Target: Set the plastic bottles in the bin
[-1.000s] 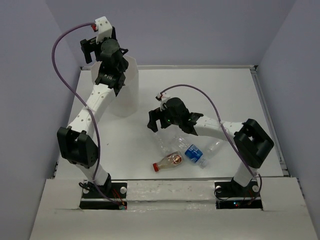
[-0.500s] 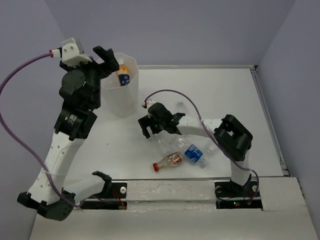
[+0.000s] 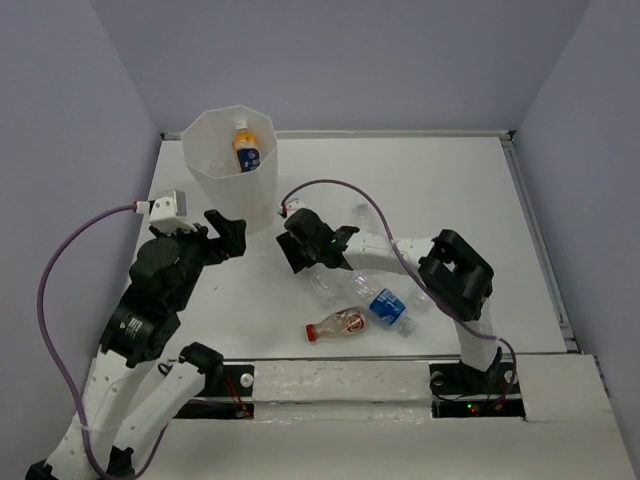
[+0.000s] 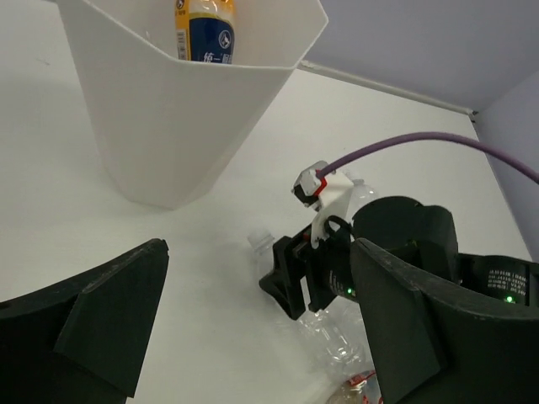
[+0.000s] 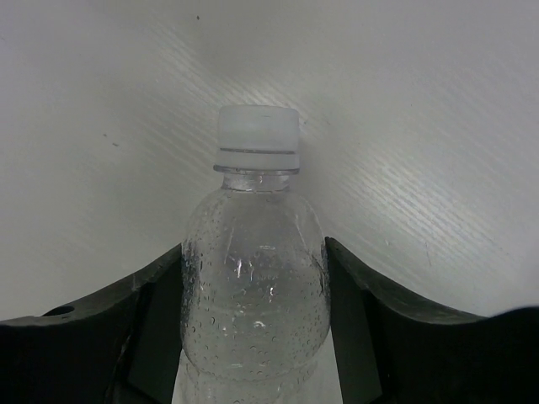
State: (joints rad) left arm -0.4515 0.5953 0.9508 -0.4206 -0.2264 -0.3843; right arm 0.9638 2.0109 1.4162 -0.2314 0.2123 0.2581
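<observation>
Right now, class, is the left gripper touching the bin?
Apart. The left wrist view shows bare table between the open left gripper and the bin.

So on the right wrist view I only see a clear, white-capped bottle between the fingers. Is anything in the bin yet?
Observer: Yes, one orange bottle stands inside the bin.
Operator: What is the left side doing?
Observer: The left fingers are wide open and empty, raised beside the bin.
Operator: What else is left to pick?
Observer: At least a red-capped bottle and a blue-labelled one, lying side by side on the near part of the table.
</observation>
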